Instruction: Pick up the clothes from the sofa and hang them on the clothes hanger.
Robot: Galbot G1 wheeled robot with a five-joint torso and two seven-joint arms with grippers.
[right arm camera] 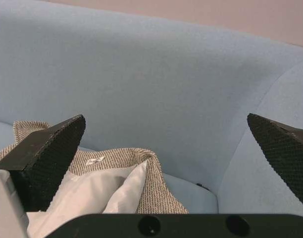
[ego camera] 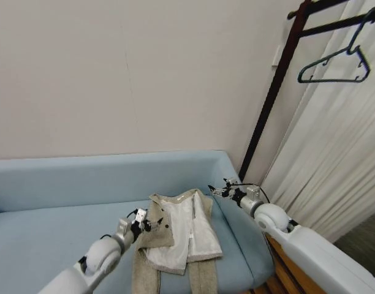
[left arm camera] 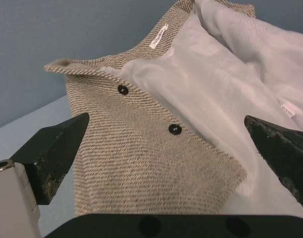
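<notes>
From my station the biggest thing in the head view is the light blue sofa, with a pale curtain and a dark clothes rack standing off its right end. The tweed jacket lies on the seat near the sofa's right corner, spread open so that its white lining faces up. A dark hanger hangs from the rack's bar, well apart from the jacket. My left gripper is at the jacket's left front panel with its jaws spread wide and gripping nothing. My right gripper is by the collar corner, also wide open and empty. Two dark buttons and a small white label show on the cloth.
</notes>
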